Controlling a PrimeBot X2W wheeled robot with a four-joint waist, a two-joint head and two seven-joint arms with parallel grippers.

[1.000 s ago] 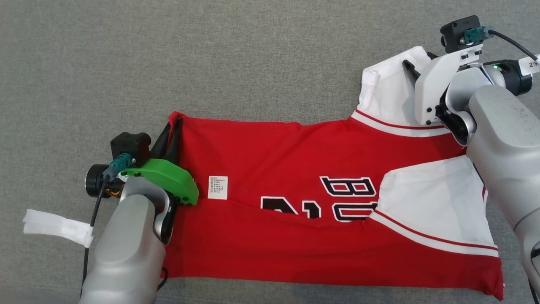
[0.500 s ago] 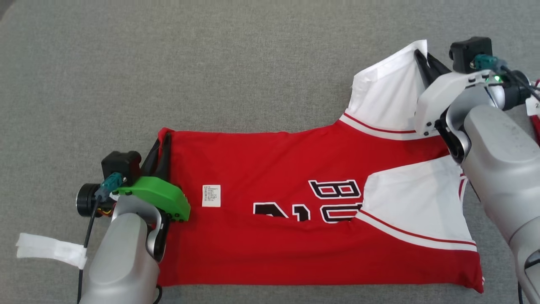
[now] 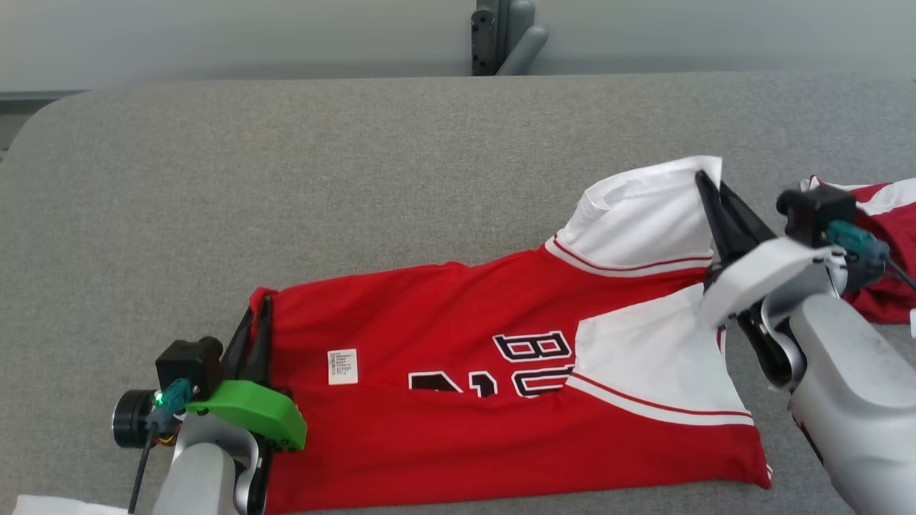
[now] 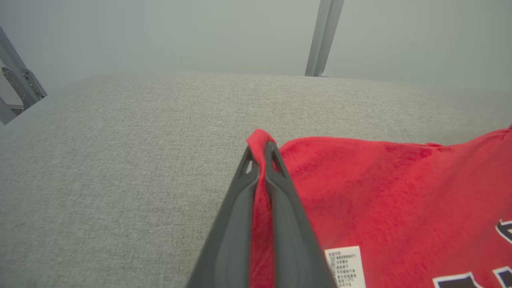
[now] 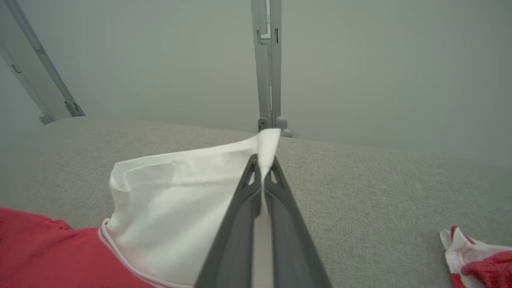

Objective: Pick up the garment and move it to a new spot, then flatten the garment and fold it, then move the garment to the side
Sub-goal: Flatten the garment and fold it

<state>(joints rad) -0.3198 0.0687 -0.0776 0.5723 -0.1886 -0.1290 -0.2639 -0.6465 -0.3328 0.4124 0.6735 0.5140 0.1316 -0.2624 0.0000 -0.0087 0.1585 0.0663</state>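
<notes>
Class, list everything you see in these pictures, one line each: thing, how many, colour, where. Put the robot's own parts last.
jersey: one, red with white sleeves and black lettering, spread on the table, far sleeve lifted
care label: one, white, on the jersey's red part near its left end
second garment: one, red and white, bunched on the table to the robot's right
white strip: one, white, near left of the table
table: one, grey fabric top
frame posts: at least two, grey, behind the table
left gripper: one, dark fingers, shut on the jersey's red corner
right gripper: one, dark fingers, shut on the white sleeve's edge
</notes>
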